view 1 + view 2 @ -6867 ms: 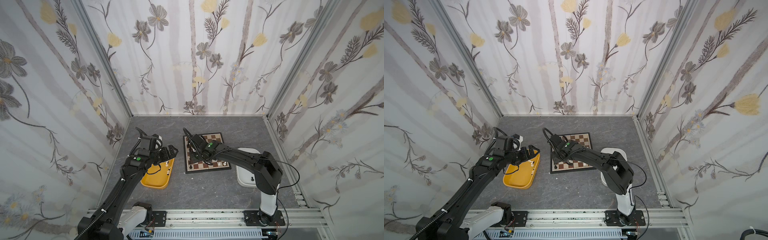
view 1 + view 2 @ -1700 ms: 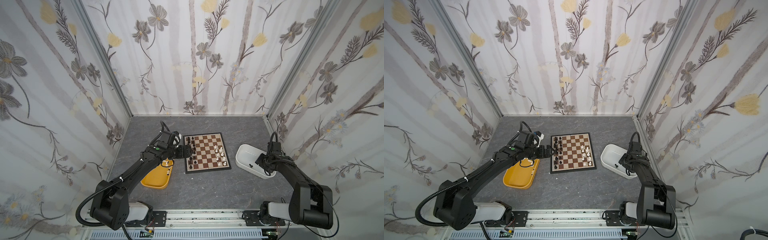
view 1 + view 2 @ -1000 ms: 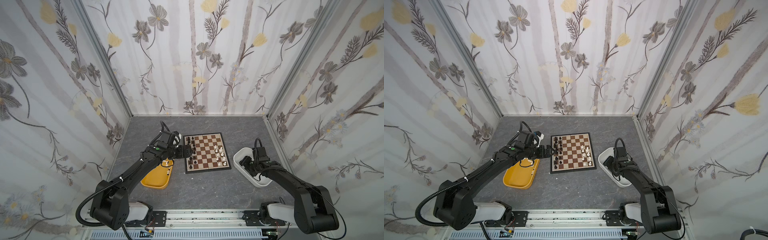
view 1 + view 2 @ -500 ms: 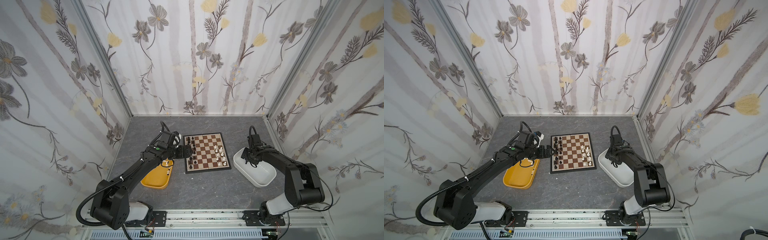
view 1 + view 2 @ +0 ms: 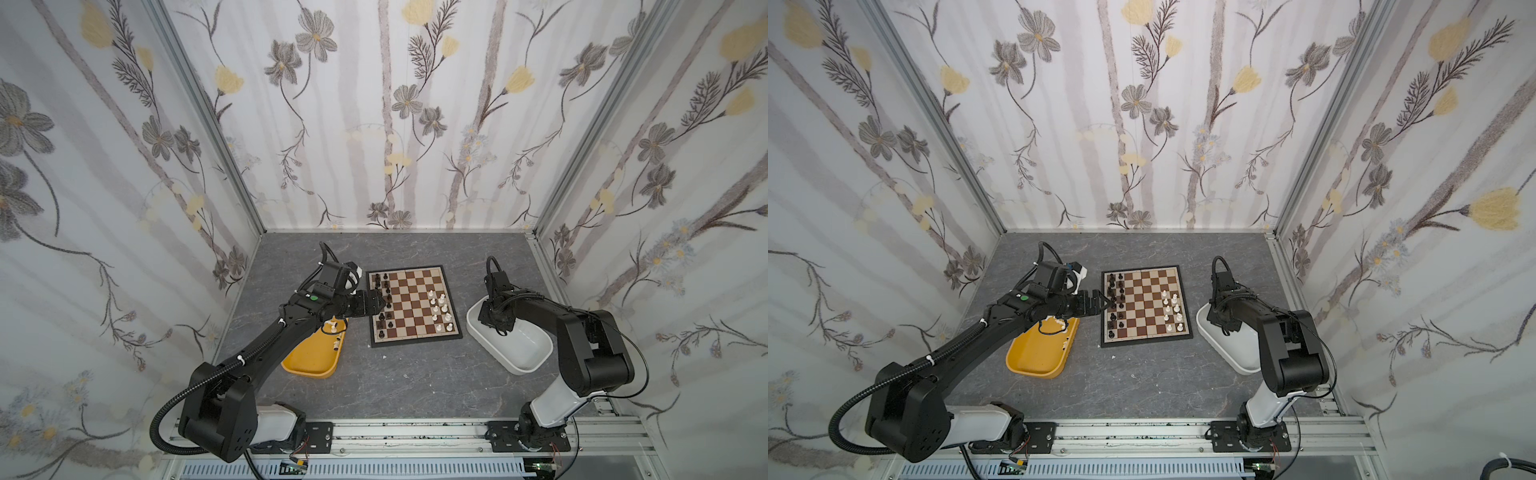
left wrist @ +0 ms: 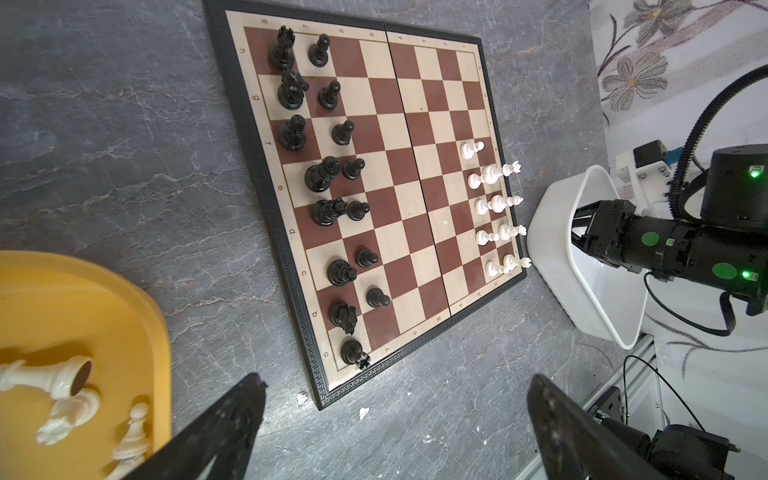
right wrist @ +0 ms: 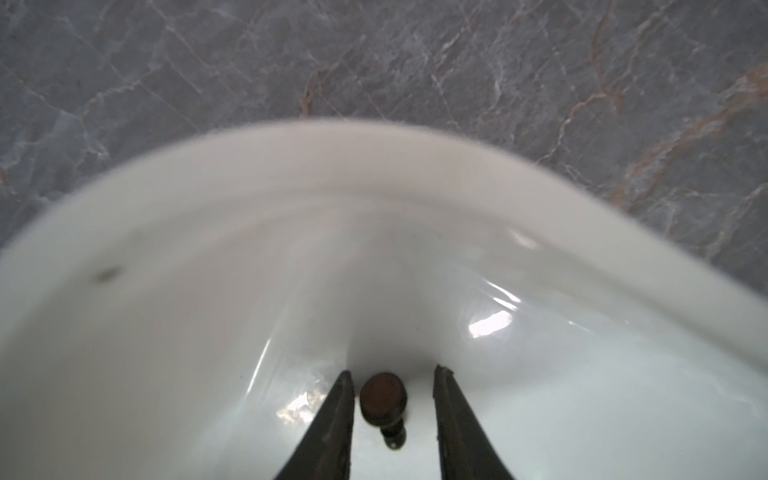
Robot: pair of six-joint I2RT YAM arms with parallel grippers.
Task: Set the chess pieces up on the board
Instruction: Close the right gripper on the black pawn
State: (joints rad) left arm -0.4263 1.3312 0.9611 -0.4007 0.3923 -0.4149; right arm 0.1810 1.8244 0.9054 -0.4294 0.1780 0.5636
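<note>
Right gripper (image 7: 392, 370) is hanging in the white tub (image 7: 291, 208), half spread around a lying black piece (image 7: 382, 399), not pinching yet; a crooked squeeze could flick it away.

Desk (image 5: 415, 382): a grey stone-patterned surface is recorded, veined in white and rust. A few small pale flecks (image 6: 302, 399) are noted on it. A yellow tub (image 5: 309, 359) is seen toward the left of the desk in both top views, set at a slant. A white tub (image 5: 1237, 353) is seen toward the right, also slanted, and glossy highlights are noted on its inner wall. Three sides are lined with floral wallpaper (image 5: 374, 124). An aluminium rail (image 5: 415, 430) is fitted along the front.
</note>
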